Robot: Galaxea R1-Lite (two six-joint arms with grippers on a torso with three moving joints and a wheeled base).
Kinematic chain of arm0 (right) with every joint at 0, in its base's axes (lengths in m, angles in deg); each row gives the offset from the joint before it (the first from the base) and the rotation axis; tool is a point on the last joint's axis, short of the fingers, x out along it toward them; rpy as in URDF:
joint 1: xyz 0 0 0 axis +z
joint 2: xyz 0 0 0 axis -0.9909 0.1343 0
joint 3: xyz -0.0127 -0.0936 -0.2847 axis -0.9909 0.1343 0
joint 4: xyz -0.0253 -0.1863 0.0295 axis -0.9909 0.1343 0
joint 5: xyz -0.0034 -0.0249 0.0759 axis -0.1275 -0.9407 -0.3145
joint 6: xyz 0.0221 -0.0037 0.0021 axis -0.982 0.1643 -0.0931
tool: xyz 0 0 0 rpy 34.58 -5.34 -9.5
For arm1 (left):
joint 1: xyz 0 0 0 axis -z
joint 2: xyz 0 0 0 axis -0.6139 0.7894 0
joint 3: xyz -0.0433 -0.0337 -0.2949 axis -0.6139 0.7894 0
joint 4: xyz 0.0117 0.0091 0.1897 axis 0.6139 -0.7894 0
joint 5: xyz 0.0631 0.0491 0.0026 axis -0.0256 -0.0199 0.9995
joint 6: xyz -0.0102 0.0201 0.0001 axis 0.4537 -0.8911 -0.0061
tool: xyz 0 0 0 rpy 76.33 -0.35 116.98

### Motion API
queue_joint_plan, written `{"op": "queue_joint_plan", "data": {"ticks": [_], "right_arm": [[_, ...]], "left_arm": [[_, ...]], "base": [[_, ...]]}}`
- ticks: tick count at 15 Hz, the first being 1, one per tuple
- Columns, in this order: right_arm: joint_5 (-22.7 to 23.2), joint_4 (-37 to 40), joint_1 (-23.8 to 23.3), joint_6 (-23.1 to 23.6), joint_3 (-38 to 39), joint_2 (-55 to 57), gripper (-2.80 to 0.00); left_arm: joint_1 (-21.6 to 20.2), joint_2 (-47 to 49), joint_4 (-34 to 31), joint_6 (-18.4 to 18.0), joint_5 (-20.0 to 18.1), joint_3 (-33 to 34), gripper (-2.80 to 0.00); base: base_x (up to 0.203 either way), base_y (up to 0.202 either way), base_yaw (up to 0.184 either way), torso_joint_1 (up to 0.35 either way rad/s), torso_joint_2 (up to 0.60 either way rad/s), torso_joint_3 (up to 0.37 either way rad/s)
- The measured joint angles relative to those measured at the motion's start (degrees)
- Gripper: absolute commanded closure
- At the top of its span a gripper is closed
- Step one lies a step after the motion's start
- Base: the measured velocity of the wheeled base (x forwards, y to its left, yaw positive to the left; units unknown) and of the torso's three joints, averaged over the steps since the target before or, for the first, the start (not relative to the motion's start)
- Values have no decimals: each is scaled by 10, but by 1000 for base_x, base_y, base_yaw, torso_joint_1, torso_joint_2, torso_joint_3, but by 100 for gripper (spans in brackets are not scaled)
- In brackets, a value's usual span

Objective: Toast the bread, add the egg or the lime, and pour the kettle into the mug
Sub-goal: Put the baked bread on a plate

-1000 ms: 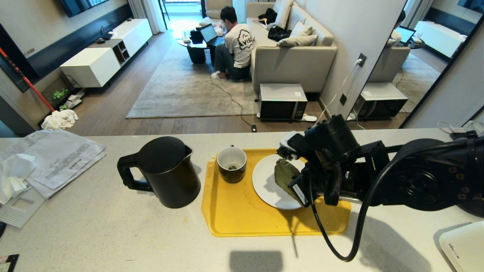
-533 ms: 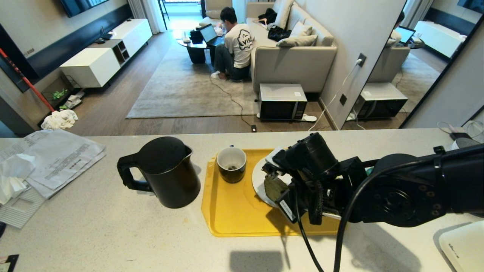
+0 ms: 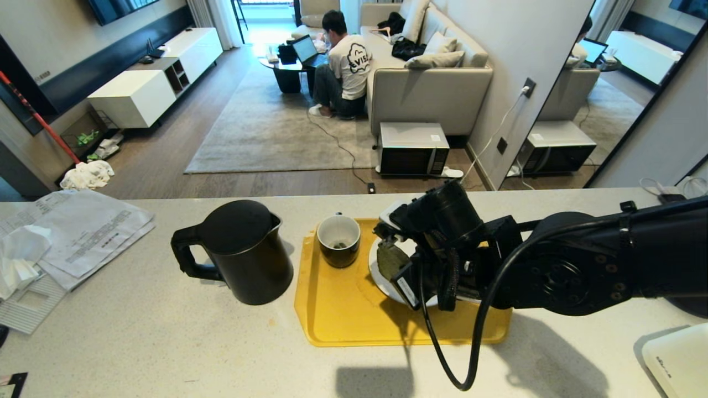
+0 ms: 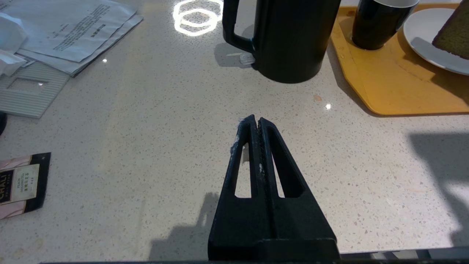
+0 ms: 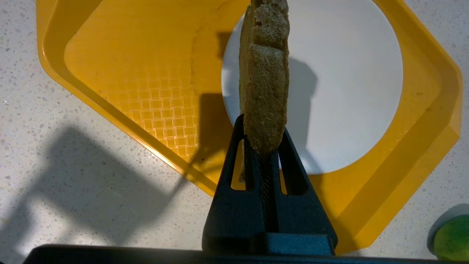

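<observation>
My right gripper (image 5: 262,126) is shut on the lower edge of the bread (image 5: 265,73), a green-brown slice held upright on edge above the white plate (image 5: 348,91) on the yellow tray (image 5: 128,73). From the head view the bread (image 3: 389,260) hangs at the plate's left side, close to the black mug (image 3: 338,239). The tall black kettle (image 3: 243,249) stands on the counter left of the tray. A lime (image 5: 450,238) lies on the counter past the tray's corner. The egg is out of view. My left gripper (image 4: 257,121) is shut and empty, low over the counter short of the kettle (image 4: 289,36).
Papers and tissue (image 3: 83,232) lie at the counter's left end, and a tea packet (image 4: 18,183) lies near its front edge. A white appliance (image 3: 677,359) sits at the front right corner. A person (image 3: 345,66) sits on the floor in the room beyond.
My right arm has carried the bread leftward over the plate, toward the mug. The left arm, kettle and mug have not moved.
</observation>
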Motion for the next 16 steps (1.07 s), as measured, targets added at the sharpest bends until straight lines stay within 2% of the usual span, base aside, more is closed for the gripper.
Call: {"op": "queue_joint_plan", "data": {"ticks": [8, 16], "right_arm": [[0, -2, -13, -9, -33, 56, 0], [-3, 2, -98, -3, -28, 72, 0]], "left_arm": [[0, 0, 0, 0, 0, 0, 0], [0, 0, 0, 0, 0, 0, 0]], "base": [[0, 0, 0, 0, 0, 0], [0, 0, 0, 0, 0, 0]]}}
